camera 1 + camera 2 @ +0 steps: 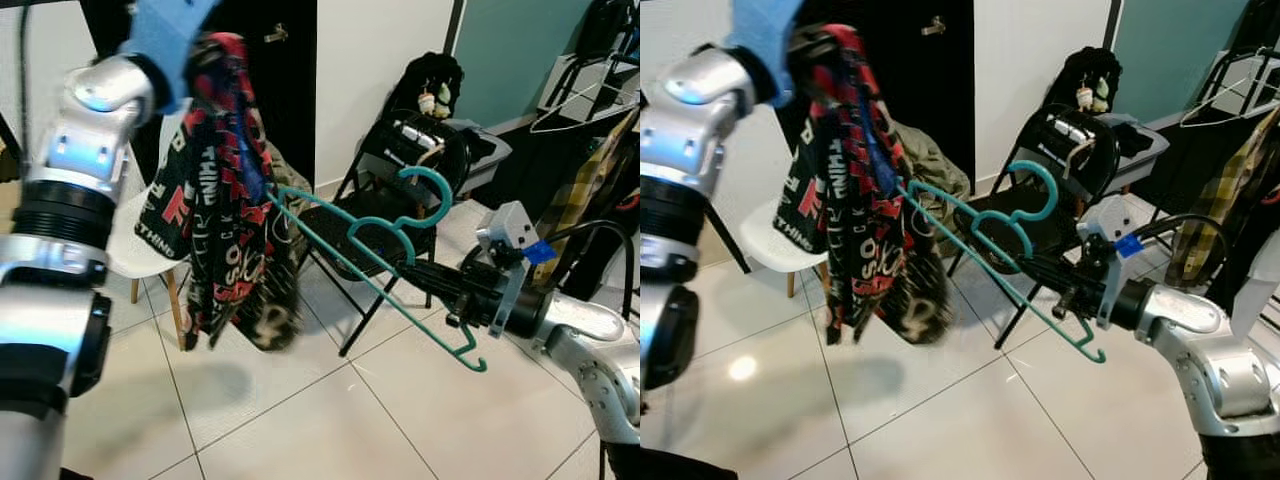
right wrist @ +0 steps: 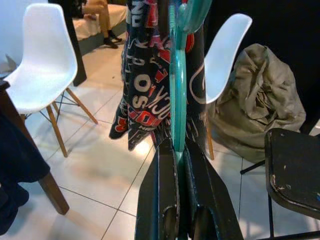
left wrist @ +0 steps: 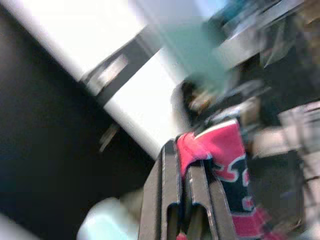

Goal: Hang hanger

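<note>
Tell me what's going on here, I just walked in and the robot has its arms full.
The robot is getting a garment off a hanger. Its left gripper, raised high, is shut on a red, black and white printed garment that hangs down from it. Its right gripper is shut on a teal plastic hanger, with one end of the hanger reaching into the cloth. Behind them stand a black folding chair and a white chair on the tiled floor.

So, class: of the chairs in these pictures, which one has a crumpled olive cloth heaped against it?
The white plastic chair with wooden legs nearer the black folding chair; the olive cloth leans against it, while the other white chair stands bare.
</note>
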Available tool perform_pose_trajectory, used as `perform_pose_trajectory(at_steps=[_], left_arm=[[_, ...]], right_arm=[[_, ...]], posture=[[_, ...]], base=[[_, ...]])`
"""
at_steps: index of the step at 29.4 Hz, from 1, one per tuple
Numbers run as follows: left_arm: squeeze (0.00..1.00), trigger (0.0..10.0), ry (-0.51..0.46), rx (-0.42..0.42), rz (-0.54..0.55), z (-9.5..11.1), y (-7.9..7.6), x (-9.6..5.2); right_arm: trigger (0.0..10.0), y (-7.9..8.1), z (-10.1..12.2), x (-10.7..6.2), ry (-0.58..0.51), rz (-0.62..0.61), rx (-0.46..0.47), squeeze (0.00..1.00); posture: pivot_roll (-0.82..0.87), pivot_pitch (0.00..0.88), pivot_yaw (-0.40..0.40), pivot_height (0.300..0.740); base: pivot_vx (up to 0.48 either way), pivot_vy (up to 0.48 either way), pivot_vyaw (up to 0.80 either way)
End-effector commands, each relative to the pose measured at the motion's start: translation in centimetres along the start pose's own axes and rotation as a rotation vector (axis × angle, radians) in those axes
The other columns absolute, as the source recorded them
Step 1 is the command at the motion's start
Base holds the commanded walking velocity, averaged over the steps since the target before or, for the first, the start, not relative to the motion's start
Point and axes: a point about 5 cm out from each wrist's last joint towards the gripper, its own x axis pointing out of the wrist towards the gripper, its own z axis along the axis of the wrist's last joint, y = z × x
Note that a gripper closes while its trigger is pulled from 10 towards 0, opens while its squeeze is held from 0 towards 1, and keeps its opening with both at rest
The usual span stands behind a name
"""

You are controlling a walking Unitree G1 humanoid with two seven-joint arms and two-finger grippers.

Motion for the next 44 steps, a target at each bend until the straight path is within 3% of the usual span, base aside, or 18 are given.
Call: perform_pose_trajectory(at_steps=[1, 2, 5, 6, 8, 21, 25, 29, 31, 33, 36, 37, 44], left_arm=[[0.0, 10.0, -0.068, 0.026, -0.035, 1.3, -0.3, 0.2], [0.0, 10.0, -0.163, 0.046, -0.153, 2.4, -2.3, 0.4], [0.0, 10.0, -0.163, 0.046, -0.153, 2.4, -2.3, 0.4], [0.0, 10.0, -0.226, 0.06, -0.249, 2.9, -3.8, 0.3], [0.0, 10.0, -0.262, 0.066, -0.307, 3.2, -4.7, 0.2], [0.0, 10.0, -0.248, 0.093, -0.417, 1.9, -6.2, -0.6], [0.0, 10.0, -0.239, 0.105, -0.422, 1.7, -6.1, -0.9], [0.0, 10.0, -0.159, 0.181, -0.391, 0.6, -4.4, -2.0], [0.0, 10.0, -0.159, 0.181, -0.391, 0.6, -4.4, -2.0], [0.0, 10.0, -0.082, 0.249, -0.359, -0.3, -3.1, -2.8], [0.0, 10.0, -0.042, 0.283, -0.342, -0.7, -2.4, -3.2], [0.0, 10.0, -0.006, 0.315, -0.329, -1.1, -1.8, -3.6], [0.0, 10.0, 0.067, 0.375, -0.309, -1.9, -0.7, -4.4]], right_arm=[[10.0, -0.1, 0.2, 0.2, -0.01, -0.003, -0.014, 0.0], [10.0, -0.1, 0.3, 0.4, -0.015, -0.003, -0.015, 0.0], [10.0, -0.1, 0.3, 0.4, -0.015, -0.003, -0.015, 0.0], [10.0, -0.1, 0.3, 0.6, -0.018, -0.004, -0.016, 0.0], [10.0, 0.0, 0.3, 0.7, -0.02, -0.004, -0.016, 0.0], [10.0, 0.2, 0.4, 0.7, -0.02, -0.005, -0.017, 0.0], [10.0, 0.1, 0.3, 0.8, -0.018, -0.007, -0.018, 0.0], [10.0, -0.8, 0.5, 0.2, -0.009, -0.053, -0.034, 0.0], [10.0, -0.8, 0.5, 0.2, -0.009, -0.053, -0.034, 0.0], [10.0, -2.3, 1.1, -0.4, -0.024, -0.151, -0.052, 0.0], [10.0, -3.5, 1.6, -0.8, -0.049, -0.237, -0.065, 0.0], [10.0, -4.7, 2.4, -1.2, -0.089, -0.325, -0.069, 0.0], [10.0, -7.3, 4.5, -2.5, -0.2, -0.525, -0.086, 0.0]], posture=[[-0.06, 0.0, 0.033, 0.74], [-0.06, 0.0, 0.033, 0.74], [-0.06, 0.0, 0.033, 0.74], [-0.06, 0.0, 0.034, 0.74], [-0.06, 0.0, 0.034, 0.74], [-0.06, 0.0, 0.031, 0.74], [-0.07, 0.0, 0.03, 0.74], [-0.06, 0.0, 0.028, 0.74], [-0.06, 0.0, 0.028, 0.74], [-0.06, 0.0, 0.026, 0.74], [-0.06, 0.0, 0.025, 0.74], [-0.06, 0.0, 0.023, 0.74], [-0.05, 0.0, 0.02, 0.74]], base=[[0.0, 0.0, 0.0], [0.0, 0.0, 0.0], [0.0, 0.0, 0.0], [0.0, 0.0, 0.0], [0.0, 0.0, 0.0], [0.0, 0.0, 0.0], [0.0, 0.0, 0.0], [0.0, 0.0, 0.0], [0.0, 0.0, 0.0], [0.0, 0.0, 0.0], [0.0, 0.0, 0.0], [0.0, 0.0, 0.0], [0.0, 0.0, 0.0]])
